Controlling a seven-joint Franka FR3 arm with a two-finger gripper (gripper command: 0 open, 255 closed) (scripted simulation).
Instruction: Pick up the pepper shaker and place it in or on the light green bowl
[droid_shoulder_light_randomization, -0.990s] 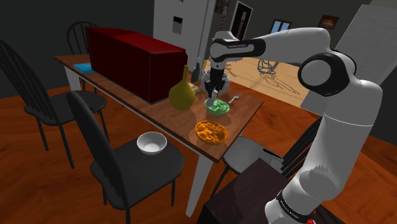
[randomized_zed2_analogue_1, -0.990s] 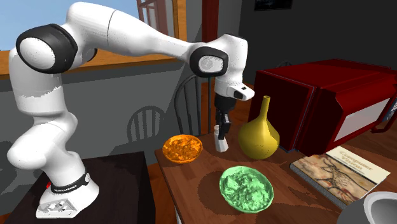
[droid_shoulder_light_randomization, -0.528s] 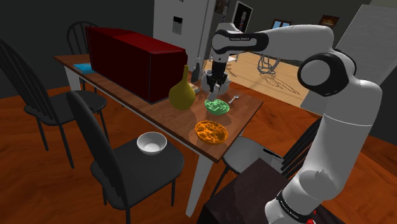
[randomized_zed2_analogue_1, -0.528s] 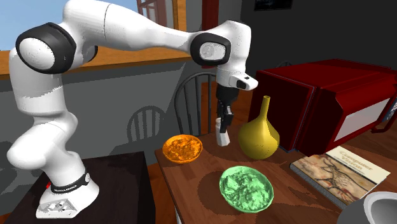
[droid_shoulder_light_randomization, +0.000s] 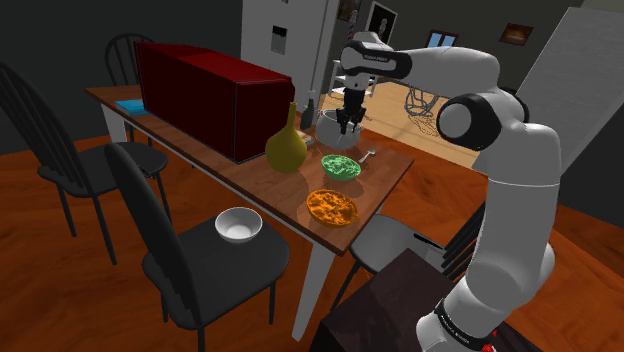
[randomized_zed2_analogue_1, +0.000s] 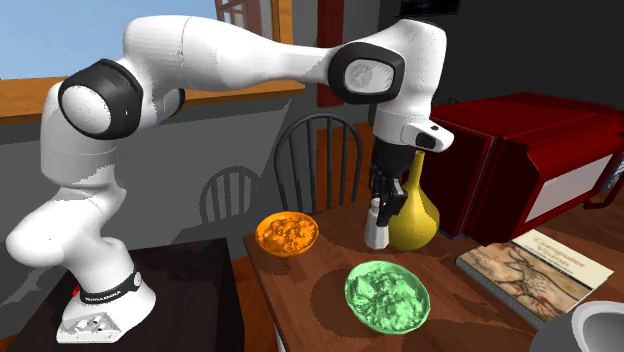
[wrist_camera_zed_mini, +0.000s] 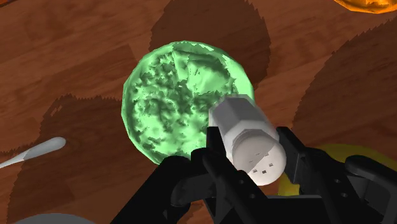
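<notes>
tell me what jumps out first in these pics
The white arm reaches over the wooden table, its black tool clasping a white shaker in the air close to the green bowl. A big red box fills the table's far end in the shoulder view, with a yellow vase standing beside it.
</notes>
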